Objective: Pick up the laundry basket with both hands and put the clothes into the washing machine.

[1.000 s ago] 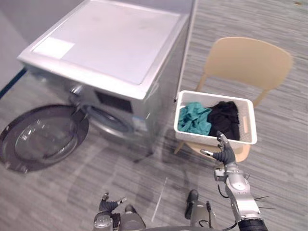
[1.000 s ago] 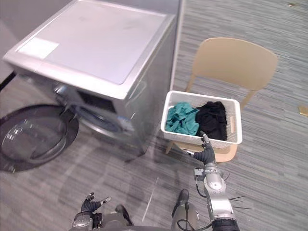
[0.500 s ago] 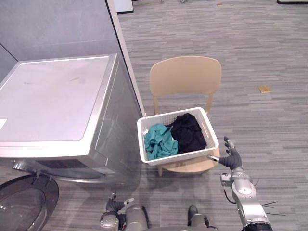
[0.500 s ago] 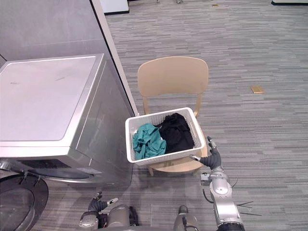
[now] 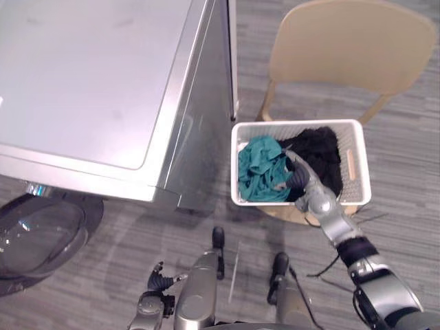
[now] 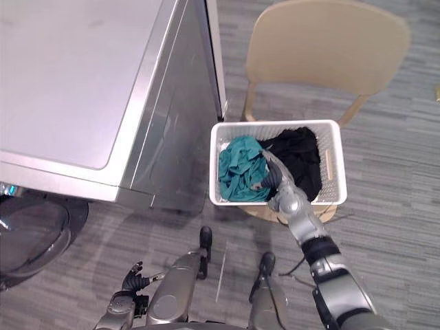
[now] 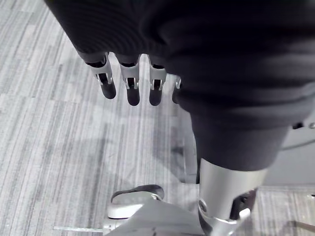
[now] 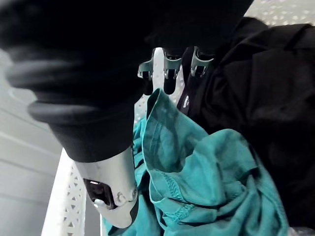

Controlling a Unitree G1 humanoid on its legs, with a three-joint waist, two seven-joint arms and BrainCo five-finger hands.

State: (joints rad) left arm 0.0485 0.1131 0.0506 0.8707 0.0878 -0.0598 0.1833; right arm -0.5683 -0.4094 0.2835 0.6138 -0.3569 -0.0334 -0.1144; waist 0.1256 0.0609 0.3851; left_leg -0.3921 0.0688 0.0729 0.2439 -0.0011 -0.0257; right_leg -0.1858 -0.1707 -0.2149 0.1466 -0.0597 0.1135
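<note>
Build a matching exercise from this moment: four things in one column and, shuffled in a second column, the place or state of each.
Things
1. crumpled teal cloth garment
2. crumpled black cloth garment
3. white perforated plastic laundry basket
4. round dark glass washing-machine door

Places or states
A. resting on the seat of the beige wooden chair
B. in the basket, on the side away from the silver washing machine
C. swung open, low in front of the machine
D. in the basket, on the side nearer the machine

Pairs: 1-D, 2-B, 3-A, 4-C
</note>
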